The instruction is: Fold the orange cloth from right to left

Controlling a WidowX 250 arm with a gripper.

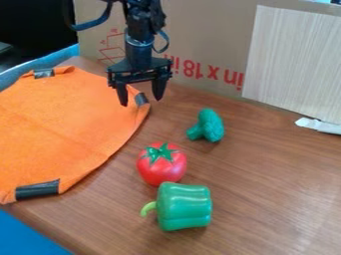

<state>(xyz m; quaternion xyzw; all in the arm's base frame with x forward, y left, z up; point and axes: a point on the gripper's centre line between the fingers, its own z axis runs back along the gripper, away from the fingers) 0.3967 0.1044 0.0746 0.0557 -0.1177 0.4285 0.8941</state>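
Near the top of the frame, left of the middle, the black gripper point(140, 101) hangs down with its two fingers spread wide and nothing between them. The arm point(138, 47) comes in from the top edge and points almost straight down. One fingertip shows against the right edge of the big orange cloth point(63, 129), and the other shows against the brown table point(266, 199). The cloth lies across the left side of the frame, with strips of black tape point(38, 190) on its edge.

Close to the middle, the green toy broccoli point(211, 125) lies with its stem toward the lower left. Below it and a bit left, the red tomato point(162, 168) sits with its green leafy top up. Just below the tomato, the green pepper point(186, 206) lies on its side, stem pointing left. Brown cardboard point(206, 35) stands behind, and a pale streaky board point(293, 64) stands against it at the upper right.
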